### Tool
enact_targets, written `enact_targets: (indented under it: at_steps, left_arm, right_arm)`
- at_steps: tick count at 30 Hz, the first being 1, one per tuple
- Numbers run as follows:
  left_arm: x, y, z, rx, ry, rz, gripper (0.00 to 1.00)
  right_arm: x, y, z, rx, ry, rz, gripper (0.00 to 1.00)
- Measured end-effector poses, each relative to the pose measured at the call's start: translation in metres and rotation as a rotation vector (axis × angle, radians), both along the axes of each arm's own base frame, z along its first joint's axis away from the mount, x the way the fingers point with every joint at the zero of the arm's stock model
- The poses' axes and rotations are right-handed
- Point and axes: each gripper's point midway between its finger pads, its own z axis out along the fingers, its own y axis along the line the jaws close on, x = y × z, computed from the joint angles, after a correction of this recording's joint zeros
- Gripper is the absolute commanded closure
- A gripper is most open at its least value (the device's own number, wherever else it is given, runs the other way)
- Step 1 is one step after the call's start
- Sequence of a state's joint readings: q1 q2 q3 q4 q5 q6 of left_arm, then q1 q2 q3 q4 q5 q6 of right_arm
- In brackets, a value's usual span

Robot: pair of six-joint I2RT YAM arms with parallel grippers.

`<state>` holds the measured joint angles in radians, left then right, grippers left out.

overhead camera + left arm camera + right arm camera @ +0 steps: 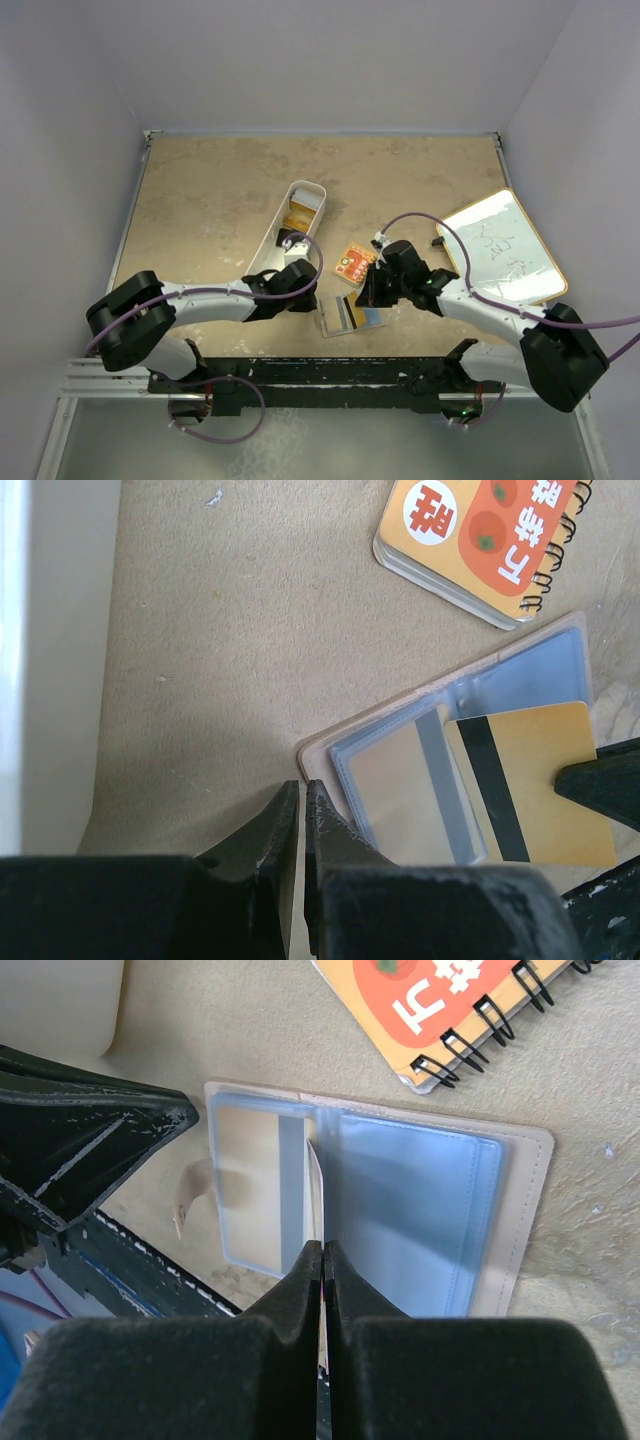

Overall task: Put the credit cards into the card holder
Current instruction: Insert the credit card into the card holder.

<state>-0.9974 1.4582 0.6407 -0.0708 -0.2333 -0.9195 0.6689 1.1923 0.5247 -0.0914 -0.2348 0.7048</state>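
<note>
The card holder (350, 317) lies open at 6 o'clock on the worktop (200, 200), clear sleeves up. The right pincer (322, 1260) is clamped thin on a gold, black-striped credit card (540, 780) over the holder's middle fold, while the left pincer (302, 800) is all but shut on the holder's edge, tips just beside the holder's 10 o'clock corner. To do this well, I judge, the card should tip nearly flat and catch under the sleeve lip before any push, while the left tips press that corner down so the holder cannot skid toward the spiral notebook (470, 540) at 12 o'clock.
</note>
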Motion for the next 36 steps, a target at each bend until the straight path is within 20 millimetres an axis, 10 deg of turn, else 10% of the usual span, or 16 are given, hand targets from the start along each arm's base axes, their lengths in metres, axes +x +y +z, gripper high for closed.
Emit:
enact_targets:
  at_steps: [36]
  left_arm:
    - [-0.004, 0.002, 0.013, -0.032, -0.012, 0.0, 0.93]
  right_arm:
    - [0.002, -0.007, -0.024, 0.014, 0.109, 0.014, 0.87]
